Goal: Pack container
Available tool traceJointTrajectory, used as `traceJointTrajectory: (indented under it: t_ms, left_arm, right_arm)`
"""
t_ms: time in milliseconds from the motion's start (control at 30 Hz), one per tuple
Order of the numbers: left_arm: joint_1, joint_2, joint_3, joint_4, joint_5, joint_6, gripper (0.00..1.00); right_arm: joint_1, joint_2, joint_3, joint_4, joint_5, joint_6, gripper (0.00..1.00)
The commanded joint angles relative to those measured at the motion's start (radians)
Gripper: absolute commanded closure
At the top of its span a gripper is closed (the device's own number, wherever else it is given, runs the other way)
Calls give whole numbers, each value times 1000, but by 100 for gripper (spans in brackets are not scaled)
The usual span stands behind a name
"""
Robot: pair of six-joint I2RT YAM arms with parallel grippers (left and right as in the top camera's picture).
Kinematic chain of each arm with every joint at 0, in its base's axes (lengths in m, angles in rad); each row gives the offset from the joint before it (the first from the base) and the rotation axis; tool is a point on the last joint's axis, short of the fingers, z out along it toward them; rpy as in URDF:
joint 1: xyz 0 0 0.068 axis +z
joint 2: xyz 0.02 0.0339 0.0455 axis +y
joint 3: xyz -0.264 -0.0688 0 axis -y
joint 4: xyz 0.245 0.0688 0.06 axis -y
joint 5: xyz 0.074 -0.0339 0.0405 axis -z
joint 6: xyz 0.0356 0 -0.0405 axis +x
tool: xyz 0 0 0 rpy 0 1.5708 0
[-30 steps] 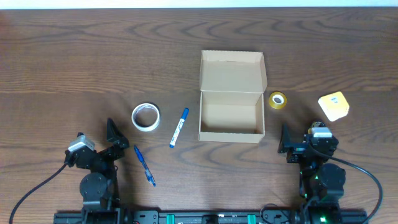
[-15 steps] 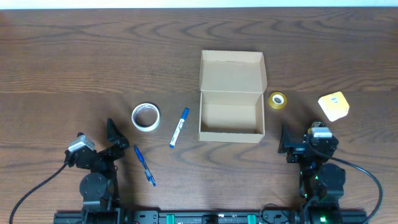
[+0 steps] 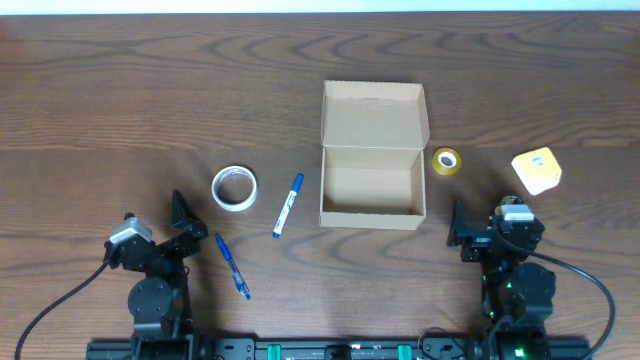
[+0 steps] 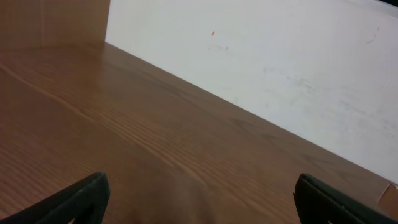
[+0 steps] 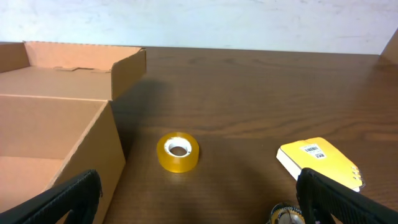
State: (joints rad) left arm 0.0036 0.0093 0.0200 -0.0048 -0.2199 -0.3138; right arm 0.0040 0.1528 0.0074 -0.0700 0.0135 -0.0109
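Centre of the overhead view: the container [image 3: 371, 221], a tan cardboard box on the table [image 3: 120, 90], stands open. Its hinged lid [image 3: 373, 120] is laid back toward the top of the frame, and only bare cardboard floor shows inside. Just right of it lies a yellow tape roll [image 3: 447, 160], and farther right a yellow block [image 3: 536, 170]. To its left lie a blue marker [image 3: 288, 205], a white tape roll [image 3: 234, 188] and a blue pen [image 3: 232, 266]. At lower left and lower right, the left gripper [image 3: 187, 222] and right gripper [image 3: 458, 232] rest with fingers spread wide, grasping nothing.

white tape roll [image 3: 234, 188], blue marker [image 3: 288, 205], blue pen [image 3: 232, 266], yellow tape [image 3: 447, 160], yellow block [image 3: 537, 170]
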Motion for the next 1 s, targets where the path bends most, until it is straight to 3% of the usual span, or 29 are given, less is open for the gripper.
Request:
traceJointTrajectory:
  t_ms: [0,967]
  left_arm:
    - [-3,-5,-15,-49,-19,11,5]
    - [-3,-5,-15,-32,-40,11,5]
  right_arm:
    - [-6,-4,-2,-5,-7,11,1]
    - [-6,-4,-2,3,17,10,1]
